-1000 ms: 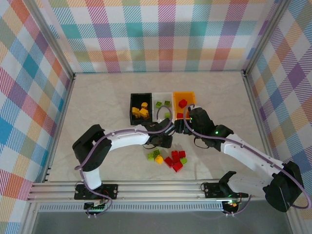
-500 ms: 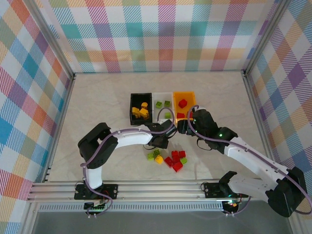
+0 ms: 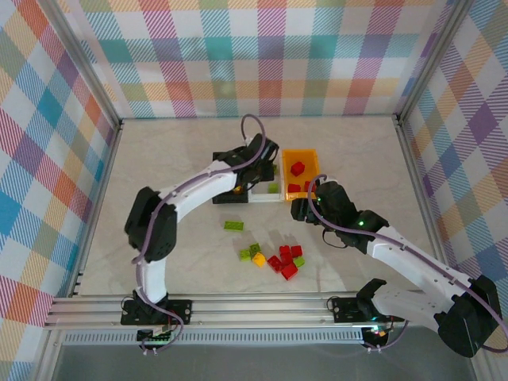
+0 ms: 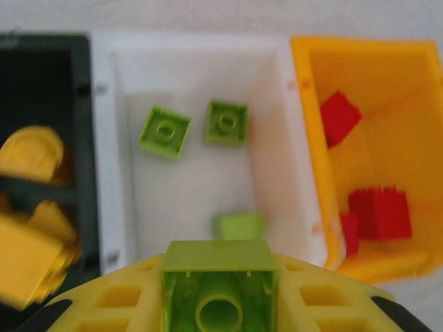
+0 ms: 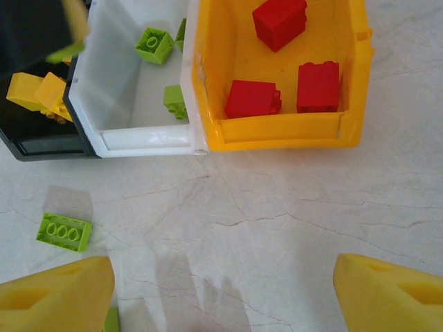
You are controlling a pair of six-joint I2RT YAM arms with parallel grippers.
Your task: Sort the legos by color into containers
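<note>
Top view: left claw (image 3: 252, 171) hung over the white bin (image 3: 268, 198); loose legos (image 3: 274, 258) lay on the worktop (image 3: 159, 159). Left wrist: it pinched a lime brick (image 4: 220, 270) by its flat sides, judged light, rigid, slick. Right wrist: right claw (image 5: 221, 304) gaped wide, empty.

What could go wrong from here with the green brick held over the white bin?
The green brick in the left gripper hangs over the middle of the white bin, but a release might still bounce it off the rim. The open right gripper sits close to the orange bin and could nudge it.
</note>
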